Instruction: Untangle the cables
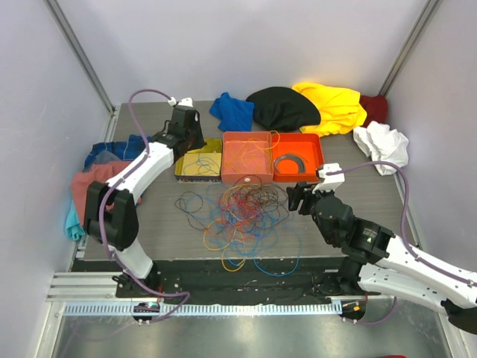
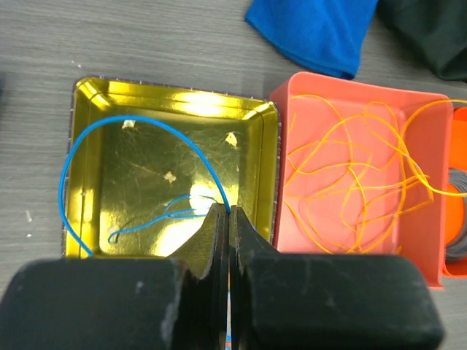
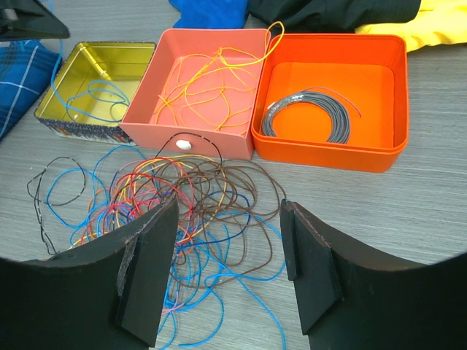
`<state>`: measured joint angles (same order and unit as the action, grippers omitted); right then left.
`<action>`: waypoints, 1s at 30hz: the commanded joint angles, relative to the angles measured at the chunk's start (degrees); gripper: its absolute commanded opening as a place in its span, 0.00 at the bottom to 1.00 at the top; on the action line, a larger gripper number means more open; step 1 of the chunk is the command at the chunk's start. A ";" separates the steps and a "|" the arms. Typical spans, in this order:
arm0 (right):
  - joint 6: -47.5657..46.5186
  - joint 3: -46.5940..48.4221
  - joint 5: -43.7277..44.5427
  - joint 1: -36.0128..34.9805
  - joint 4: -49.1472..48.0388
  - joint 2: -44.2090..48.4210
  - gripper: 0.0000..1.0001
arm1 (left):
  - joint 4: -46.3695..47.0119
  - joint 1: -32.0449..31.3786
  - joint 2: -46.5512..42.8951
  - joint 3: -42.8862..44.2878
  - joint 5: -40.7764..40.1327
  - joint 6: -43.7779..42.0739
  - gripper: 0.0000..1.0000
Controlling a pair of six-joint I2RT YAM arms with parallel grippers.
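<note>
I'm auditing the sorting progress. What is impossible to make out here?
Left wrist view: whether the shut left gripper pinches the thin blue wire in the gold metal tin; its fingers hide the wire's end.
Right wrist view: the near side of the multicoloured tangled cables, behind the fingers of the open right gripper.
Top view: single strands in the tangle, too thin to trace.

Bright, even light pours from above, and the shadows are soft. Glare flares white off the gold tin (image 2: 191, 103) under my left wrist camera. My left fingers (image 2: 210, 251) loom dark and blurry up close. My right view curves black at its lower corners.
</note>
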<state>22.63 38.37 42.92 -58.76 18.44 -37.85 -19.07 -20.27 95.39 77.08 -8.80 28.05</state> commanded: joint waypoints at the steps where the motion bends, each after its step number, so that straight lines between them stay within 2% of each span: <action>1: 0.31 0.13 0.77 -0.12 -1.74 -0.21 0.65 | 2.37 0.23 4.88 4.91 -0.95 0.16 0.00; 7: 0.13 0.04 1.55 -0.04 -1.03 0.58 0.66 | -0.26 1.11 10.86 13.52 -9.74 -1.51 0.00; 15: -0.48 0.04 2.17 -0.04 -1.12 0.41 0.66 | 4.12 1.73 10.16 16.26 -20.11 -6.78 0.00; 18: -0.84 0.04 2.17 -0.04 -1.74 -0.30 0.66 | 5.88 1.55 8.15 13.90 -18.54 -7.14 0.00; 22: -0.92 -0.05 2.00 -0.04 -2.70 -1.00 0.65 | 10.44 -0.46 5.60 4.08 -19.50 -6.79 0.00; 26: -1.01 -0.22 1.64 -0.04 -2.62 -0.92 0.66 | 10.72 -1.35 4.71 -1.47 -17.84 -3.89 0.00; 30: -0.92 -0.31 1.56 -0.04 -2.70 -0.74 0.66 | 11.95 -3.36 4.62 -4.13 -15.73 -2.56 0.00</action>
<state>22.33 38.24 43.46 -58.76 18.04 -39.00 -11.64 -21.87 102.02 74.70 -25.74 23.49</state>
